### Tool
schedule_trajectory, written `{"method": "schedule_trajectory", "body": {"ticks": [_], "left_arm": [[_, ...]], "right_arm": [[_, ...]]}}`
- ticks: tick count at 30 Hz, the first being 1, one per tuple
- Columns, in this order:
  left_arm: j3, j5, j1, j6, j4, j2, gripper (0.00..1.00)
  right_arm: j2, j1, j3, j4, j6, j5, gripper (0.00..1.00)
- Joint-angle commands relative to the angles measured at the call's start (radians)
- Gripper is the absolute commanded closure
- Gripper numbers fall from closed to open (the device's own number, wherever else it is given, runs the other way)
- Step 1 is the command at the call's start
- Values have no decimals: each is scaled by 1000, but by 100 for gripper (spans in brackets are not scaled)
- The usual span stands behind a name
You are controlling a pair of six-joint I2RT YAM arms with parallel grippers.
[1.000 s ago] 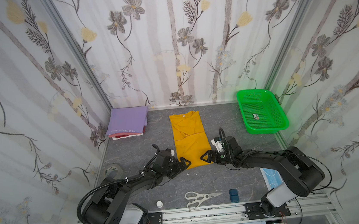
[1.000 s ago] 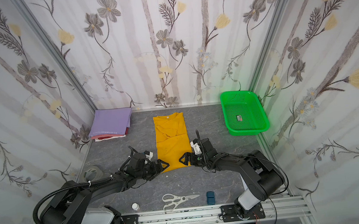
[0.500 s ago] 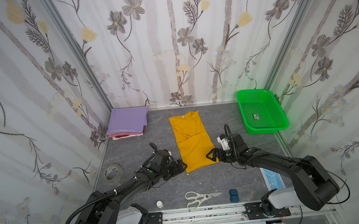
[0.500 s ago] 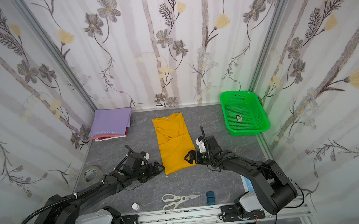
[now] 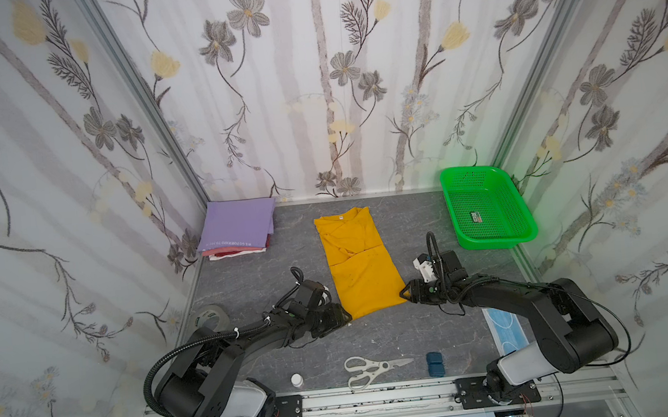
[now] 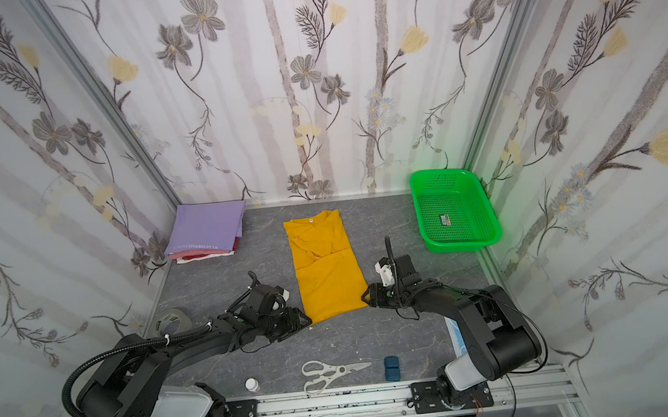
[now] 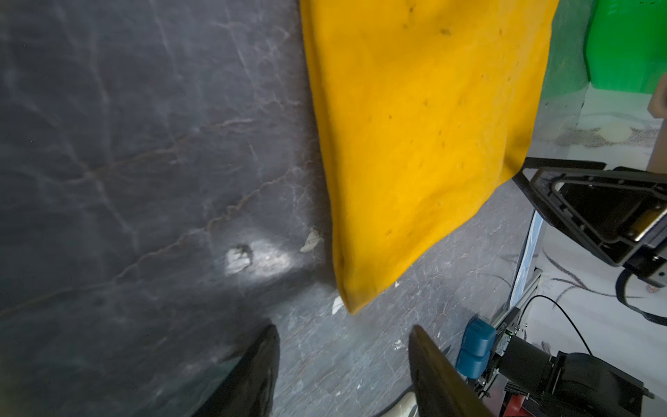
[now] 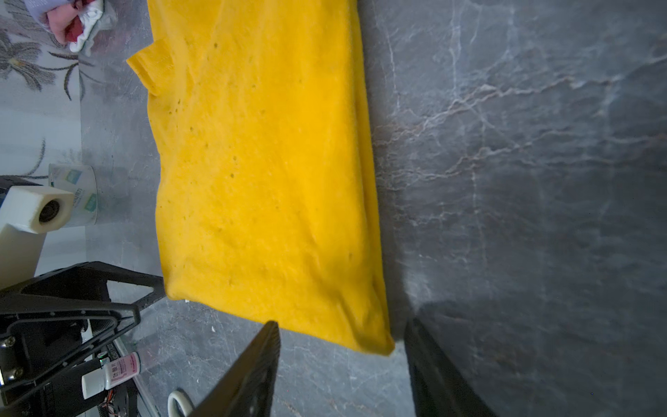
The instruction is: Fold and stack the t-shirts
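The left gripper [image 7: 343,328] is found with its jaws partly apart and nothing between them. The near-left hem corner of the yellow t-shirt [image 7: 415,144] lies just ahead of the gap, untouched. The right gripper [image 8: 342,325] is likewise parted, with nothing clamped. The near-right hem corner is lined up at the mouth of its gap, and whether a finger touches the cloth cannot be told.

Both grippers are held low over the table [image 5: 255,279], 1 at each near corner, as is shown in both top views. This placement is judged to serve a lengthwise fold, in which the 2 hem corners would be pinched and carried toward the collar.

The yellow t-shirt is laid flat at the middle of the table, with its collar toward the back wall and its sleeves turned in to give a narrow strip. The stack [image 5: 236,233] of folded shirts, lavender on top with red and white beneath, is set in the back-left corner, well apart, so that the folding area is left free. 1 shirt is judged unfinished.
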Motion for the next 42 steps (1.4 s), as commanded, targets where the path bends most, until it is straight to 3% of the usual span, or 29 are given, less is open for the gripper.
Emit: {"method": "schedule_trajectory", "body": {"ticks": [1, 15, 21, 27, 32, 39, 42], "left_arm": [[10, -27, -10, -27, 29, 24, 48], [-5, -75, -19, -59, 146, 112, 66], [-17, -80, -19, -73, 163, 129, 100], [-40, -110, -20, -30, -24, -31, 100], [-57, -115, -30, 30, -314, -244, 100], [-143, -106, -96, -49, -532, -605, 100], [-166, -69, -143, -92, -552, -707, 100]], "right_arm": [[23, -2, 5, -53, -36, 10, 49], [28, -1, -17, -37, -30, -9, 72], [18, 25, -11, -56, -39, -4, 99], [-106, 92, -41, -97, -11, 24, 100], [-233, 219, -74, -230, 27, 93, 100], [-450, 410, -112, -355, 152, 143, 100], [-562, 549, -110, -409, 189, 128, 100]]}}
